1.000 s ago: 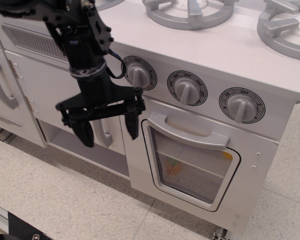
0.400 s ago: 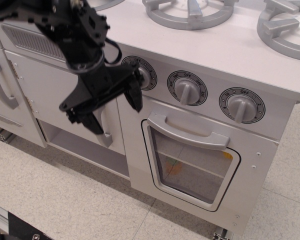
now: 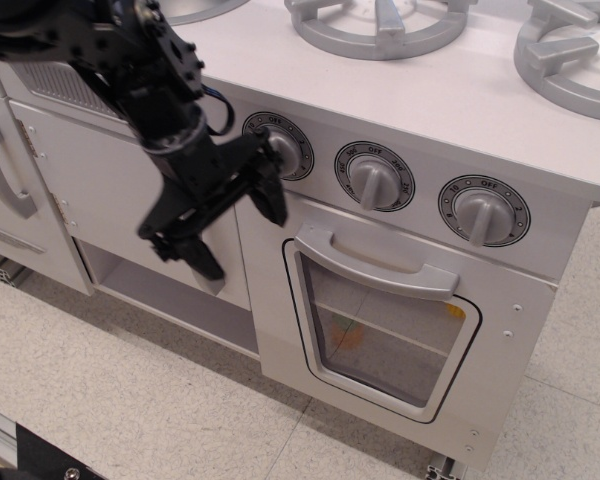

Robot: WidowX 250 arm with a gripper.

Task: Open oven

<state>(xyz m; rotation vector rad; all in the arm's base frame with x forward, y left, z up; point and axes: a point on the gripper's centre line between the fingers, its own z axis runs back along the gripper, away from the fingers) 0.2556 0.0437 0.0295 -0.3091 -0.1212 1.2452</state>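
Observation:
The white toy oven (image 3: 510, 330) has its door shut, with a rounded clear window (image 3: 385, 340) and a wide horizontal grey bar handle (image 3: 375, 262). Three grey dials (image 3: 376, 180) sit above the door. My black gripper (image 3: 237, 235) is open and empty. It hangs tilted in front of the cabinet, just left of the oven door. One fingertip (image 3: 272, 205) is near the handle's left end and below the left dial, not touching the handle. The other fingertip (image 3: 202, 262) points down to the right.
A plain white cabinet door (image 3: 100, 190) with a vertical grey handle is partly hidden behind my arm. Another cabinet handle (image 3: 5, 170) is at far left. Grey stove burners (image 3: 380, 22) lie on the white countertop. Tiled floor (image 3: 140, 410) lies below.
My gripper has tilted and swung up and right, from hanging straight down before the cabinet to slanting with one finger near the oven handle's left end. The oven door has not moved.

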